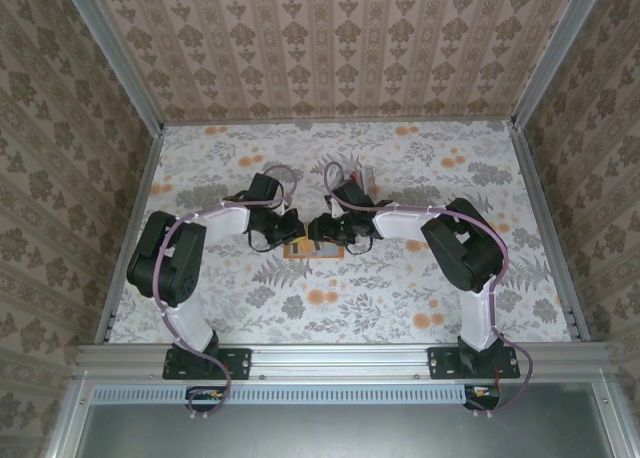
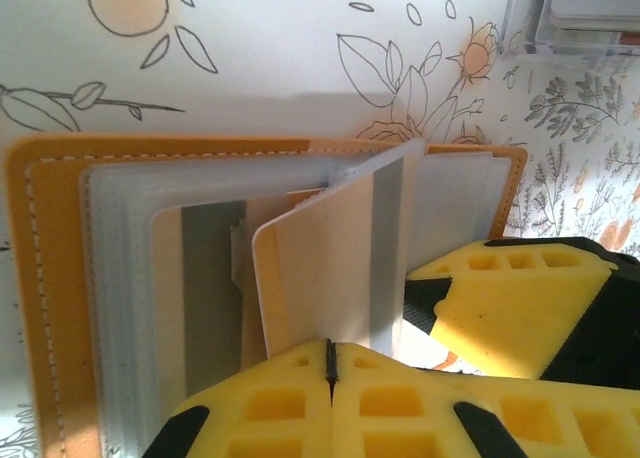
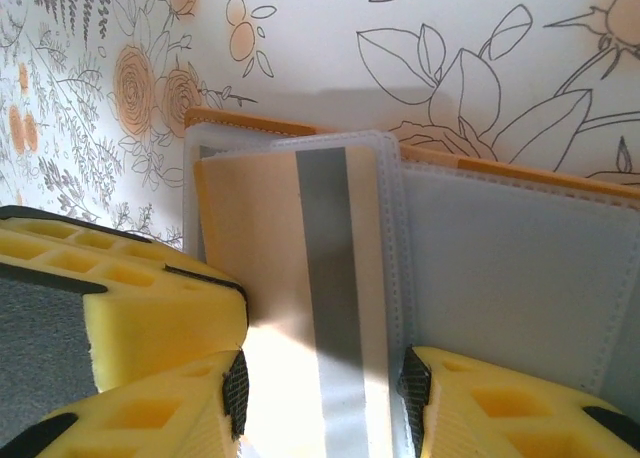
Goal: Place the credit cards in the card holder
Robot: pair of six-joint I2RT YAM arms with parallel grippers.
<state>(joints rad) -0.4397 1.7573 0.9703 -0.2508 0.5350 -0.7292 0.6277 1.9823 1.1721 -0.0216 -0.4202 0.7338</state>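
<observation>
At centre of table (image 1: pixel 450 178), card holder (image 2: pixel 50 278) open; I judge credit card (image 2: pixel 320 268) half-sleeved, left fingers (image 2: pixel 345 373) pinched on it; right fingers (image 3: pixel 232 398) half apart, grip unclear.

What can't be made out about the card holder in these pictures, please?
- Top view: card holder tiny, mostly under the arms.
- Left wrist view: card's lower edge behind the shut left gripper; a pinch can't be judged.
- Right wrist view: right gripper's grip cut off by bottom edge.
</observation>
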